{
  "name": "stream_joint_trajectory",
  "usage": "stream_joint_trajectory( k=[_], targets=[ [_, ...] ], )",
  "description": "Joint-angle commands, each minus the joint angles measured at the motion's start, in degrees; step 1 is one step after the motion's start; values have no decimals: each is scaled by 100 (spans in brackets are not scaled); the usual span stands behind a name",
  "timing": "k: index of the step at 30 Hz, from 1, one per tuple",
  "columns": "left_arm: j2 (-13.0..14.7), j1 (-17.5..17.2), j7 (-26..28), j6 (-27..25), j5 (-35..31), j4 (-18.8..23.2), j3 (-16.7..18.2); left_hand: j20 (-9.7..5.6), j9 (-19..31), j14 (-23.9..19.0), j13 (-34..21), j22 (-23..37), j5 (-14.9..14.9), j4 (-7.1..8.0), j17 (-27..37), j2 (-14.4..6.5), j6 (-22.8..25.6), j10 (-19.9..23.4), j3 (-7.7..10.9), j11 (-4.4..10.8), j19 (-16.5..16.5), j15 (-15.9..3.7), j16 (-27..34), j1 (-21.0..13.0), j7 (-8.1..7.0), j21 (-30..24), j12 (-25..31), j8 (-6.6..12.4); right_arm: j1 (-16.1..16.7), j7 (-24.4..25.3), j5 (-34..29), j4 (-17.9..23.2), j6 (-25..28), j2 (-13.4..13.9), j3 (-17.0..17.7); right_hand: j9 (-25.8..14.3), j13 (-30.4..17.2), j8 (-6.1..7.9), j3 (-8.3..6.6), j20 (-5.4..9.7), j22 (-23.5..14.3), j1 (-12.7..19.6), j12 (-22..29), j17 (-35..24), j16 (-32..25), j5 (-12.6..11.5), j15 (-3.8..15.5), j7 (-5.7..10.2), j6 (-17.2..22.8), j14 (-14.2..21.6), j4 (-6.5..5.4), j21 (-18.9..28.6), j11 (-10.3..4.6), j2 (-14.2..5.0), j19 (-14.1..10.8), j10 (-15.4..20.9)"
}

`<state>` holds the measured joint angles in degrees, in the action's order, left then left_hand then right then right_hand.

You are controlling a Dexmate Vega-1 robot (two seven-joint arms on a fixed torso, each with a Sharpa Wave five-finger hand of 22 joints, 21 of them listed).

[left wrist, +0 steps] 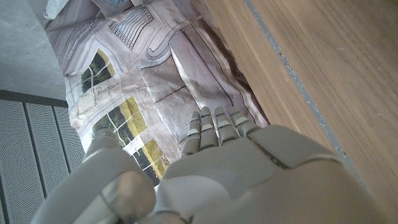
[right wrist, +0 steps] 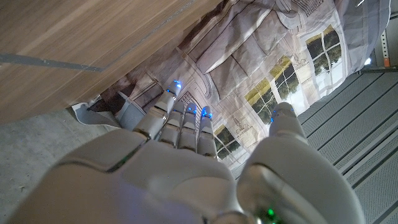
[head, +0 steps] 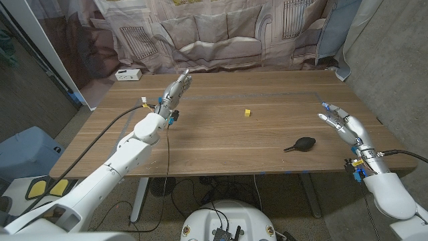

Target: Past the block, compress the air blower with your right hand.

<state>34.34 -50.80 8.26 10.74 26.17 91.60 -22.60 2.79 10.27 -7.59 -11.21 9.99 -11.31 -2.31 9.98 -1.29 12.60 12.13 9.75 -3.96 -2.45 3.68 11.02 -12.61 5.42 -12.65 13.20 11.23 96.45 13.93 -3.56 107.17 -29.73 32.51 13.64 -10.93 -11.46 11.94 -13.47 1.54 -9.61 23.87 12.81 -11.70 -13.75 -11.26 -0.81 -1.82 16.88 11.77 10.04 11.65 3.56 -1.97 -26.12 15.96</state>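
A black air blower lies on the wooden table at the right, its nozzle pointing left. A small yellow block sits near the table's middle, farther back and to the left of the blower. My right hand hovers open at the table's right edge, to the right of the blower and apart from it, fingers stretched out. My left hand is held open over the far left part of the table, fingers straight, holding nothing.
A white box stands at the table's far left corner. A printed curtain hangs behind the table. A thin line of tape runs across the far part of the tabletop.
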Motion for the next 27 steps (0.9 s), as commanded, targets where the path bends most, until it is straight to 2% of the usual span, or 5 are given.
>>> stream_joint_trajectory(
  k=[1, 13, 17, 21, 27],
  targets=[
    [34, 38, -7, -117, -16, 50, -4, 28, 10, -41, -9, 20, 21, -27, 31, -25, 51, 49, 14, -13, -14, -9, 4, -47, -6, 8, -14, 1, 18, 259, -722, 12, 139, 52, 79, -17, -9, -1, -51, 6, -10, 108, -33, 7, 33, -41, 34, 30, 25, 17, 18, -12, -25, 3, -41, 7],
    [17, 68, -4, -148, -26, 19, -26, 29, 10, -46, -10, 21, 21, -35, 31, -33, 57, 56, 14, -15, -20, -17, 0, -49, -18, 23, -20, -3, 101, 553, -1644, 160, 441, 195, 230, -18, -8, -13, -71, 28, -11, 213, -56, 15, 55, -43, 73, 54, 5, 13, 18, -22, -55, 41, -50, -18],
    [-9, 59, 3, -132, 1, -2, -20, -116, 11, -105, -10, 21, 23, -45, 31, -43, 105, 117, 14, -47, -111, 2, 15, -52, 14, 8, -5, 7, 149, 671, -2040, 251, 599, 250, 281, -18, -9, -20, -77, 38, -11, 243, -60, 18, 63, -44, 81, 72, -9, 9, 18, -25, -75, 53, -53, -19],
    [-15, 59, 8, -128, 3, -5, -21, -159, 11, -138, -10, 20, 23, -50, 30, -46, 142, 135, 15, -61, -135, 18, 23, -54, 36, 7, -3, 17, 179, 715, -2180, 287, 700, 289, 293, -19, -9, -24, -80, 43, -11, 270, -72, 20, 71, -46, 95, 90, -17, 4, 17, -28, -91, 67, -53, -42],
    [-24, 57, 54, -125, -37, 16, -28, -119, 11, -143, -10, 19, 24, -55, 30, -49, 145, 137, 15, -43, -122, 19, 20, -56, 40, 22, -7, 13, 248, 781, -2392, 371, 901, 337, 316, -21, -7, -21, -78, 31, -12, 356, -75, 30, 79, -45, 165, 191, -8, 43, 16, -66, -176, 158, 23, -20]
  ],
)
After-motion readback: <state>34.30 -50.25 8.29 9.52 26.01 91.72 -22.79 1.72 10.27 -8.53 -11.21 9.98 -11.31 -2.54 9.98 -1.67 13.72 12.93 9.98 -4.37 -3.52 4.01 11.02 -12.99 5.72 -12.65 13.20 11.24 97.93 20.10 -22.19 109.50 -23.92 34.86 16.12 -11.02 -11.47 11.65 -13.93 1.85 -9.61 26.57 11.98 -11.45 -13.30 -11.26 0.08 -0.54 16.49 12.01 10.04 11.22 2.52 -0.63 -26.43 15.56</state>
